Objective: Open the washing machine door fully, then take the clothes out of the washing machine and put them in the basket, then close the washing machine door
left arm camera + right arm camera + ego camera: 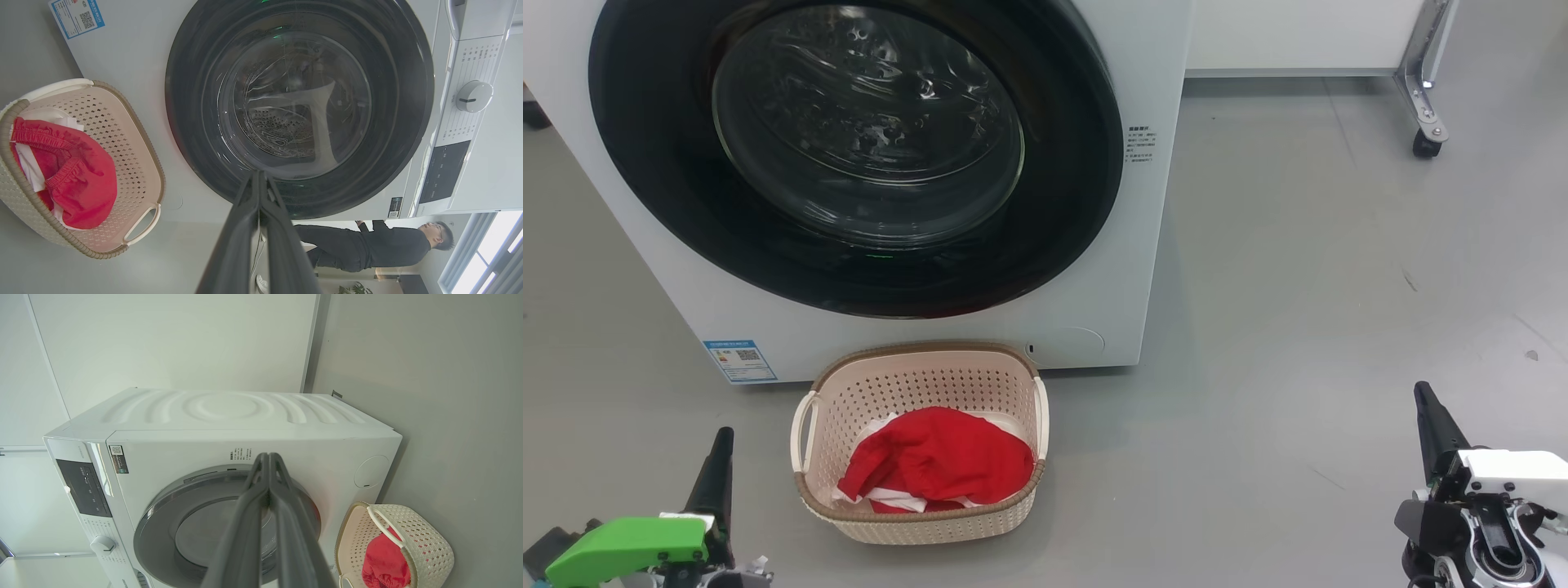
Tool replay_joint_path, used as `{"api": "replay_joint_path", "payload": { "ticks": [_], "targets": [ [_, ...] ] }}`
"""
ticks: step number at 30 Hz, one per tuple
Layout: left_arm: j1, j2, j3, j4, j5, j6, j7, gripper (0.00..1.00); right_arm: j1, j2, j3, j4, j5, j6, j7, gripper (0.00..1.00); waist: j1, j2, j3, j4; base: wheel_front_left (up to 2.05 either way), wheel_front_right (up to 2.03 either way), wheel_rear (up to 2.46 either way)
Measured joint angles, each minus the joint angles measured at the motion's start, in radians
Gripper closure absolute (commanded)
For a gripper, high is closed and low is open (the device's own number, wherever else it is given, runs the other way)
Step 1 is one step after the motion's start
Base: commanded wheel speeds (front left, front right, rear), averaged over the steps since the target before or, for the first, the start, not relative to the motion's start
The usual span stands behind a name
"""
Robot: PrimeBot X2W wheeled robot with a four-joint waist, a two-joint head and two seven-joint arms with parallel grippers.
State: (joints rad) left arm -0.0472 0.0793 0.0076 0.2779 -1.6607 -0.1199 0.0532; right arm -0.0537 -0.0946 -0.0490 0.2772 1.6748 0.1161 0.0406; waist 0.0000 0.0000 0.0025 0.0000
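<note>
— How far along are we?

— Near the end, I'd say. The door (849, 155) sits closed, its black rim flat against the white front of the washer (1143, 245).

— And the clothes?

— The clothes (939, 457) lie in the basket (923, 380), a red heap with white edges showing. The basket stands on the floor (1258, 286) just in front of the washer, below the door.

— Anything left in the drum?

— Through the door, in the left wrist view, the drum (282, 126) shows bare steel and no red, though reflections hide part of it.

— The pincers?

— The left pincer (723, 437) is low at the left, near the basket. The right pincer (1425, 400) is well apart at the right. Both have their fingers (241, 232) pressed together on nothing, and they touch neither door nor basket.

— So what remains?

— By my reckoning, nothing. Opening, unloading and closing all look done. Whether the door has latched I cannot tell.
</note>
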Motion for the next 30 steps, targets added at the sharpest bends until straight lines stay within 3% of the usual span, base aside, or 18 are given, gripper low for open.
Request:
{"api": "replay_joint_path", "payload": {
  "ticks": [30],
  "targets": [
    [-0.001, 0.0, 0.004, 0.001, 0.0, 0.0, 0.005, 1.0, 0.0, 0.001, -0.004, 0.003, 0.0, 0.0, 0.004, 1.0, 0.0, 0.0, 0.0, 0.0, 0.0, 0.0, 0.0]
  ]
}}
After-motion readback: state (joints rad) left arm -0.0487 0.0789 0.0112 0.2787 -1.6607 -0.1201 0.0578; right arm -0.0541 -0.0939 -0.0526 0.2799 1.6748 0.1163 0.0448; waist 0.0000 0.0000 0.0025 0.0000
